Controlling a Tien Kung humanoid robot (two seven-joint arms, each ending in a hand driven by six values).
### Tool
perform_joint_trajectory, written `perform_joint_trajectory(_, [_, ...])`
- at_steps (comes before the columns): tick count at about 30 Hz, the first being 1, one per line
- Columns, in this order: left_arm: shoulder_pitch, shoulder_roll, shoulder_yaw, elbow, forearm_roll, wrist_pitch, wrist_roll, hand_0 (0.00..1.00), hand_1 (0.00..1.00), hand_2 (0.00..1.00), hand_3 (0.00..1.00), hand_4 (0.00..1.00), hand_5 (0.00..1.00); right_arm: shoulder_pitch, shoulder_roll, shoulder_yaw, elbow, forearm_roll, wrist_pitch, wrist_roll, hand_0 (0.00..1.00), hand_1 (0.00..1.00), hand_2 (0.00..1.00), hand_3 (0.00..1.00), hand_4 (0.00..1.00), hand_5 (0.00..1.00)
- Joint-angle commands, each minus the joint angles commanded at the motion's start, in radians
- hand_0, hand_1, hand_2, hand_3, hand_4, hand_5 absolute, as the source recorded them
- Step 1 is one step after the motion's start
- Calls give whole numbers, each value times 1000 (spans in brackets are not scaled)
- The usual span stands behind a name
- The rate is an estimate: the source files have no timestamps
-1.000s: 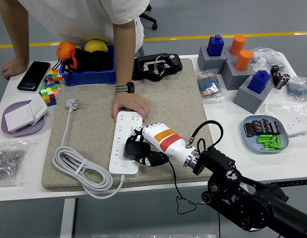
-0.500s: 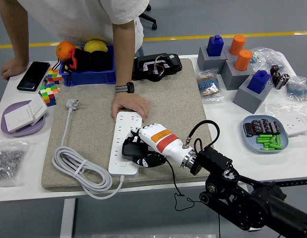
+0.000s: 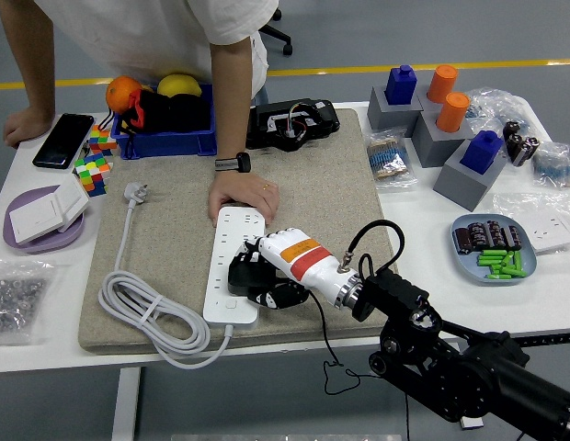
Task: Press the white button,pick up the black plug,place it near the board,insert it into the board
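Observation:
A white power strip (image 3: 232,259) lies lengthwise on the beige mat (image 3: 340,193), its white cable (image 3: 142,312) coiled to the left. My right hand (image 3: 257,276), white with a red band, is curled around a black plug (image 3: 243,275) and holds it over the strip's near sockets. Whether the plug is seated in a socket is hidden by the fingers. A person's hand (image 3: 241,195) presses down on the strip's far end. My left arm does not show.
A blue bin (image 3: 165,140) with fruit and a black device (image 3: 292,124) stand at the mat's far edge. A phone (image 3: 62,141), puzzle cubes (image 3: 90,172) and a purple plate (image 3: 37,234) are left. Grey blocks (image 3: 432,138) and a blue dish (image 3: 492,248) are right.
My right hand with the plug has lowered slightly toward the strip. The person's hand stays on the strip's far end.

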Motion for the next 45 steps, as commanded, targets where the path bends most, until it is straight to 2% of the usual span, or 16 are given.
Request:
perform_joint_trajectory(13, [-4, -1, 1, 0, 2, 1, 1, 649, 638, 630, 671, 493, 118, 2, 0, 20, 16, 52, 29, 12, 439, 469, 516, 599, 850, 2])
perform_joint_trajectory(14, [-4, -1, 1, 0, 0, 1, 1, 648, 638, 629, 671, 493, 116, 2, 0, 20, 16, 56, 29, 15, 472, 514, 549, 767, 998, 155])
perform_joint_trajectory(19, [-4, -2, 2, 0, -4, 2, 0, 648, 638, 629, 671, 493, 116, 2, 0, 23, 19, 67, 23, 24, 472, 514, 549, 767, 998, 155])
perform_joint_trajectory(20, [-4, -2, 1, 0, -4, 2, 0, 648, 638, 629, 670, 494, 117, 3, 0, 23, 19, 70, 23, 26, 529, 584, 607, 839, 998, 214])
perform_joint_trajectory(25, [-5, -2, 1, 0, -3, 2, 0, 648, 638, 629, 670, 494, 117, 3, 0, 24, 14, 72, 23, 23, 529, 584, 607, 839, 998, 214])
perform_joint_trajectory(26, [-5, -2, 2, 0, -4, 2, 0, 648, 638, 629, 670, 494, 113, 3, 0, 24, 13, 71, 23, 23, 578, 637, 663, 874, 998, 255])
perform_joint_trajectory(36, [-8, -2, 5, 0, -11, 2, -1, 648, 638, 628, 670, 494, 114, -6, 0, 48, 45, 79, 23, 21, 604, 653, 670, 884, 998, 271])
perform_joint_trajectory(45, [-6, -3, 6, 0, -11, 2, 1, 648, 638, 629, 669, 493, 109, -22, -10, 83, 73, 90, 11, 50, 624, 660, 669, 873, 998, 285])
